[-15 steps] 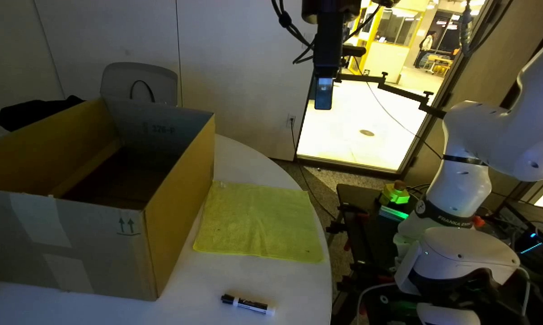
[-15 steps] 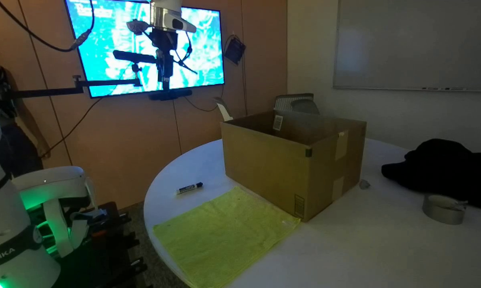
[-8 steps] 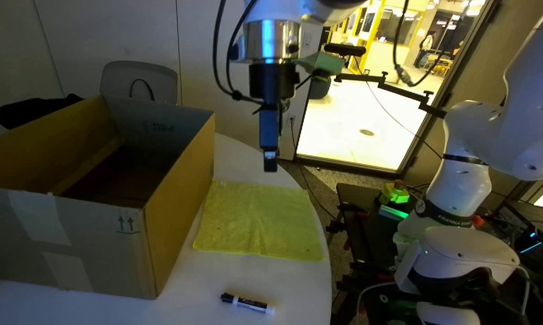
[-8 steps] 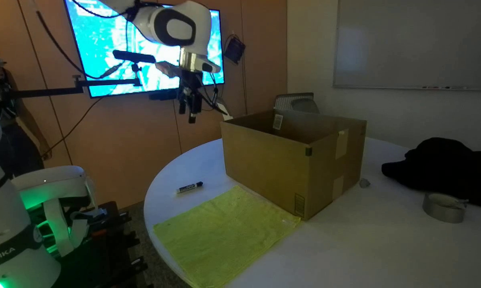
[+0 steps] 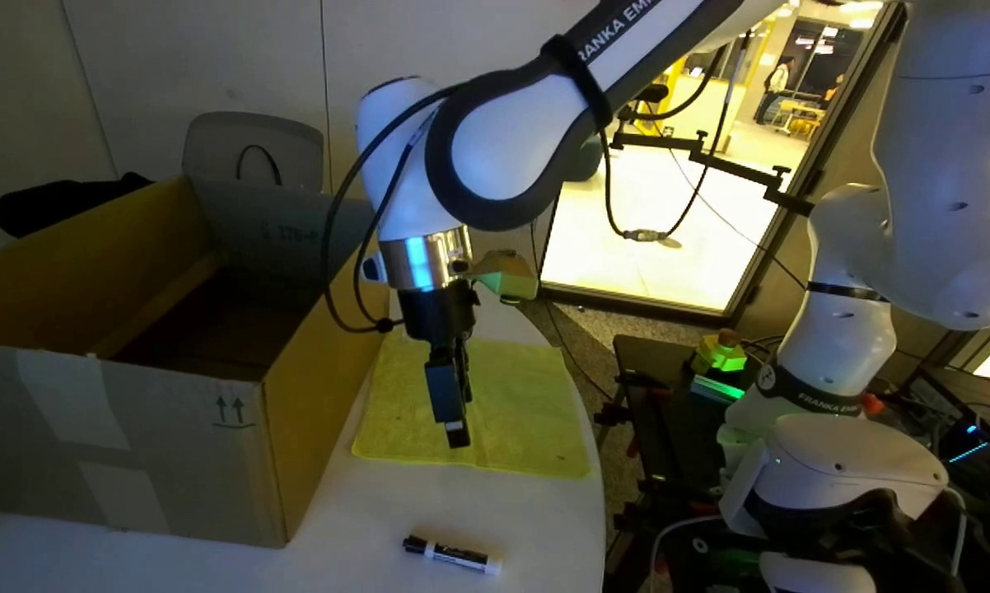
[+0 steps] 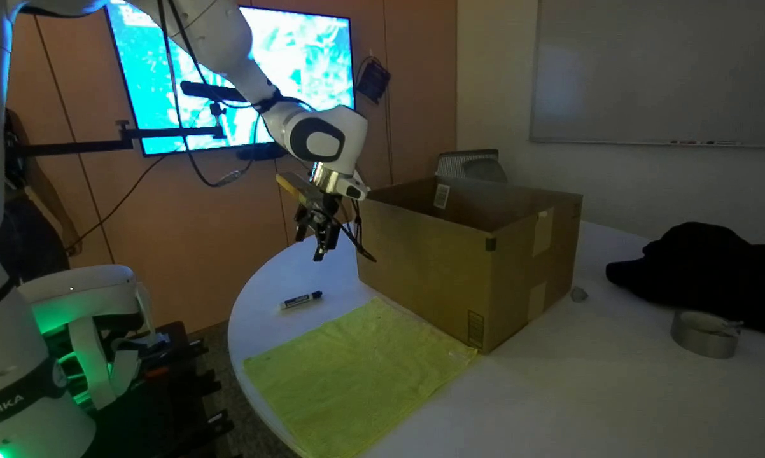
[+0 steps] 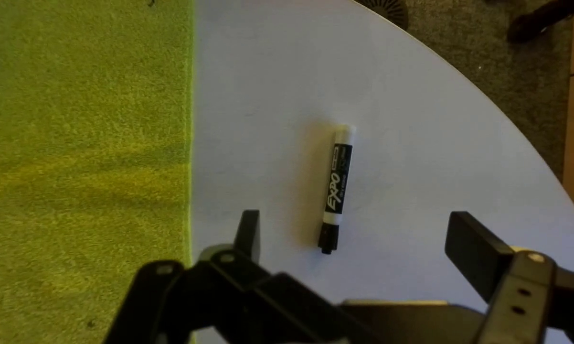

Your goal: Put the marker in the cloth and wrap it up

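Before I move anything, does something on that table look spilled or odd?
Nothing looks spilled or broken. Slightly odd: dark specks mark the otherwise plain yellow cloth, perhaps dirt, and a small grayish lump, too indistinct to identify, sits beside the cardboard box.

- Gripper [image 6: 310, 247] — fingers apart, pointing down — above the white table [image 6: 586, 407]
- Marker [image 6: 301, 299] lying flat, near the spread yellow cloth [image 6: 357, 375]
- Open cardboard box [image 6: 424, 251] beside the cloth
- Grey tape roll [image 6: 704, 340] near a black heap [image 6: 713, 273]
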{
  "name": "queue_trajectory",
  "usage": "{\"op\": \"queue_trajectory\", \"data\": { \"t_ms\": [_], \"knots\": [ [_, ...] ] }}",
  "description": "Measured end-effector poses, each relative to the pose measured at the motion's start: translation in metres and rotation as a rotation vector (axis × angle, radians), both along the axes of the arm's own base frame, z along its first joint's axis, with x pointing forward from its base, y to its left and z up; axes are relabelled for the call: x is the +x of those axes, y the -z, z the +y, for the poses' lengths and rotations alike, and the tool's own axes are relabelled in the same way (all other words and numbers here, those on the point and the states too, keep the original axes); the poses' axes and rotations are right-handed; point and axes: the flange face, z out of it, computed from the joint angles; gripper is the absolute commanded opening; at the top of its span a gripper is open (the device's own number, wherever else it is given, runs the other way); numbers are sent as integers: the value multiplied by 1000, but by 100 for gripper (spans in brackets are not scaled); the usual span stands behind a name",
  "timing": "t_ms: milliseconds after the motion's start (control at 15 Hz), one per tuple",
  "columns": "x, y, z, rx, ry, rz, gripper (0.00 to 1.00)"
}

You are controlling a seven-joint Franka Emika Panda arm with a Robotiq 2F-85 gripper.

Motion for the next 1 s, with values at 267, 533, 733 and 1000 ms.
{"op": "queue_trajectory", "data": {
  "t_ms": [267,533,733,1000],
  "knots": [
    [-2,19,19,22,-49,27,100],
    [-9,25,31,30,-78,40,100],
    [-18,34,29,31,-66,67,100],
    [-34,57,24,35,-12,47,100]
  ]
}}
